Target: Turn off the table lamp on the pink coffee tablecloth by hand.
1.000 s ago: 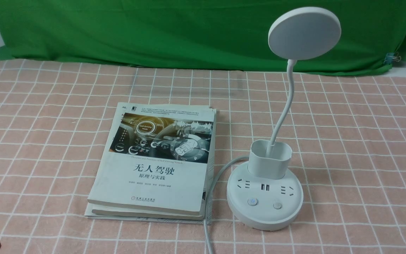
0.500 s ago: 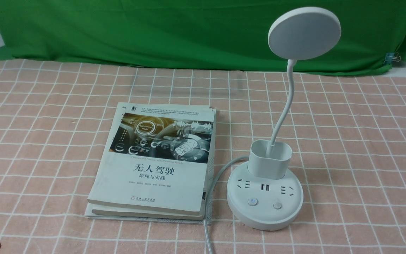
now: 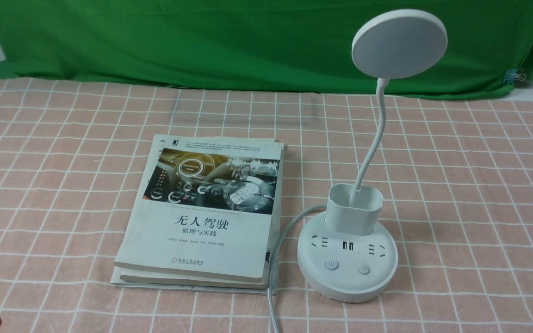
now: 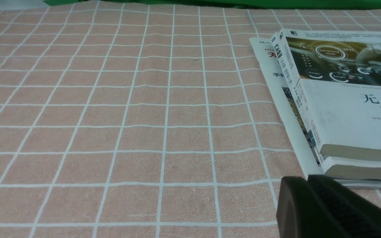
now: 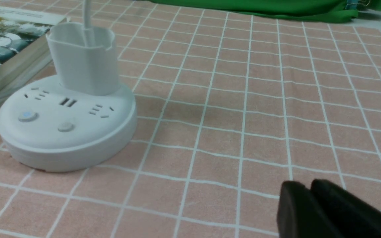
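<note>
Two buttons (image 5: 27,116) sit close together on the table lamp (image 3: 347,266) base, so I judge I could press the wrong one, or shove the light base sideways into the books (image 3: 201,217). My right fingers (image 5: 313,208) look pressed together, low and well apart from the lamp on the pink coffee tablecloth (image 3: 479,185); my left fingers (image 4: 309,205) likewise.

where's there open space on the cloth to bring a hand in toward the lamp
Open cloth lies right of the lamp, and behind it up to the green cloth. Its left is crowded: the books and cord sit close.
</note>
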Controlling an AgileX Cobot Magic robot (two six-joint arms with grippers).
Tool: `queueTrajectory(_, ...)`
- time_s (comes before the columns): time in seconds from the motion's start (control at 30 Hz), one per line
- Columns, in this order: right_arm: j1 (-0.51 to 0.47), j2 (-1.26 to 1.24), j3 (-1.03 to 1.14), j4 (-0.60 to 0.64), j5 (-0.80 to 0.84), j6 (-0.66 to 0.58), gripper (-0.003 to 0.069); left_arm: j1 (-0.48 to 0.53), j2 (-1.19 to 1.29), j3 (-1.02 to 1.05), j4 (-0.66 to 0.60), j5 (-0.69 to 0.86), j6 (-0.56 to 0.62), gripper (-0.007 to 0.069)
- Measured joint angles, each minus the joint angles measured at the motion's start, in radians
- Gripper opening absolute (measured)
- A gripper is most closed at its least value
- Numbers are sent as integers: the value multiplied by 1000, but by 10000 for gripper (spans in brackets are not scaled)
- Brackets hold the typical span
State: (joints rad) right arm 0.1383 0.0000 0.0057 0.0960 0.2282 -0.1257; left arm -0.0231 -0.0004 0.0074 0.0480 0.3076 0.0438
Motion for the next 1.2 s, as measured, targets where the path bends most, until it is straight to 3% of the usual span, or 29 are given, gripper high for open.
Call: queueTrajectory(1.2, 0, 0, 0, 0, 0, 0, 220, 0, 0, 0, 0, 0, 0, 6)
